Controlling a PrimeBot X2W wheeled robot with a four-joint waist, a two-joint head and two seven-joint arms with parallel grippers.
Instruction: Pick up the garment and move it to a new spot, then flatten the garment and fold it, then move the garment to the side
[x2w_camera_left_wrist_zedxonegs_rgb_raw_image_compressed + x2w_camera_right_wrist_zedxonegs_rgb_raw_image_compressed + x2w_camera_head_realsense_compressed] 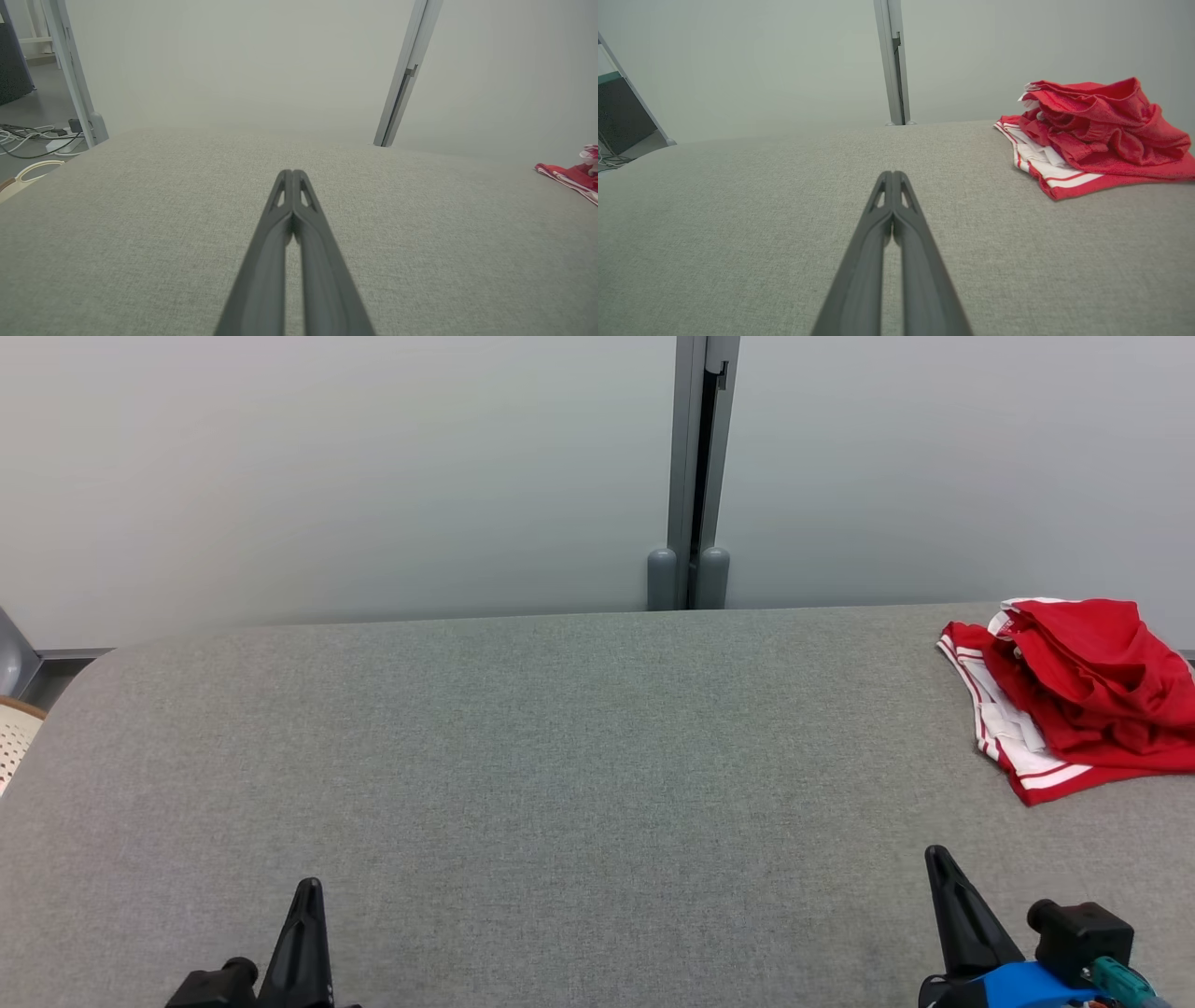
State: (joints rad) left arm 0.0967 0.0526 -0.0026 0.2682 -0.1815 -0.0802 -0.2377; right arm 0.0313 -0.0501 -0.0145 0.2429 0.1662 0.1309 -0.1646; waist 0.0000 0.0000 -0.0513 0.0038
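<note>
1. The left gripper (293, 173) is clenched, its fingers pressed flat together with nothing between them, low over the grey table (560, 756).
2. The right gripper (893, 175) is the same: fingers tight against each other, gripping nothing.
3. Ahead of the right gripper and off to its right lies the red garment (1101, 126) with white trim, bunched in a heap on the table, well apart from the tips.
4. From the left gripper, the garment sits far off to the right.
5. Beyond both, a grey post (695, 476) rises against the pale wall.
</note>
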